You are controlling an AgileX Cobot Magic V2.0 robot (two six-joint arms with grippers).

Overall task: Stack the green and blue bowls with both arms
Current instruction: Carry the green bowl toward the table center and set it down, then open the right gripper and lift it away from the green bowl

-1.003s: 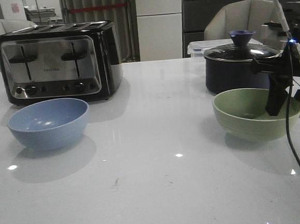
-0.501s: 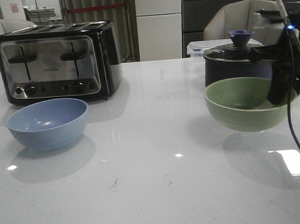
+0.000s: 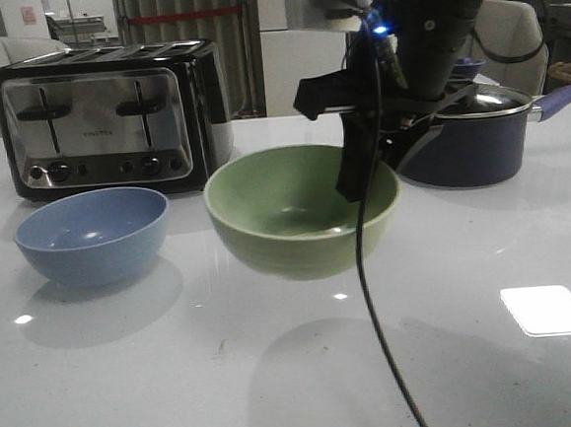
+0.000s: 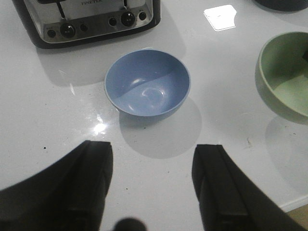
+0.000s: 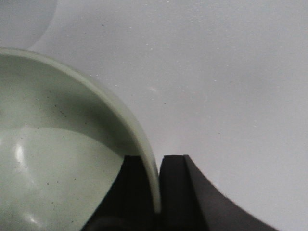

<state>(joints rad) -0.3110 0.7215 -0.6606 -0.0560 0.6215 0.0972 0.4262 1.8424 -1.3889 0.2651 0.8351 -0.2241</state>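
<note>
Green bowl (image 3: 303, 210): held clear of the tabletop (image 3: 180, 380), its shadow beneath it, just right of the blue bowl and apart from it.
Right fingers (image 5: 159, 192): closed on the green bowl's rim, one inside the wall, one outside.
Blue bowl (image 3: 92, 235): upright on the tabletop, in front of the toaster (image 3: 110, 118).
Left fingers (image 4: 151, 185): spread wide, holding nothing, above the tabletop near the blue bowl.
Saucepan (image 3: 473, 139): lidded, behind the right arm.
</note>
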